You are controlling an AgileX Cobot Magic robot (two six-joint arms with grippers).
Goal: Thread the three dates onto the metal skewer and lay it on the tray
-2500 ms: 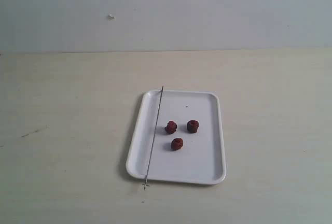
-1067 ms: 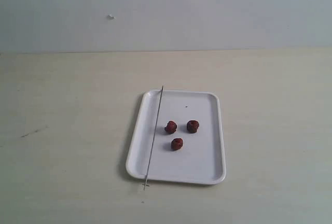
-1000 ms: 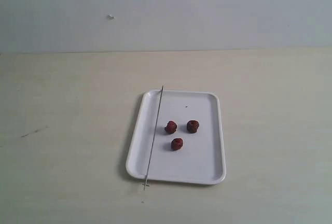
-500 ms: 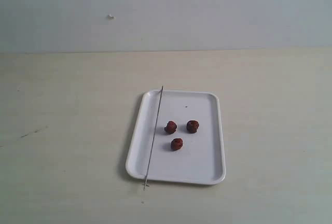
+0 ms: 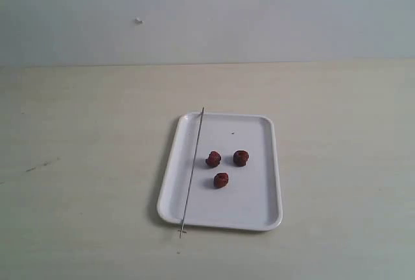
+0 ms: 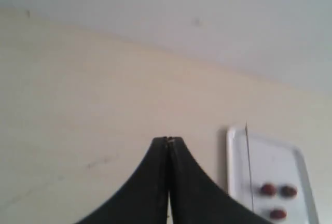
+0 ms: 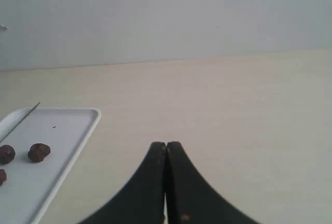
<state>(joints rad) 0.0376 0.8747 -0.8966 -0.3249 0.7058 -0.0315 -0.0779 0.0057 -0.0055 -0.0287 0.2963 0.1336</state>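
The white tray (image 5: 254, 203) holds the three dates (image 5: 221, 180) loose near its middle. The metal skewer (image 5: 192, 170) lies along the tray's left long side, both ends poking past the rim and apparently resting on it. The left gripper (image 6: 167, 140) and right gripper (image 7: 166, 144) hang clear of the tray, fingers pressed together, empty.

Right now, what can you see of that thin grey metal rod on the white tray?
The thin, straight grey metal skewer is bare, nothing threaded on it. In the exterior view it lies along the left side of the white rectangular tray, resting across its rim, both ends poking past. Its near end shows a tiny crosswise bit, too small to identify. The three reddish-brown dates lie apart from it.
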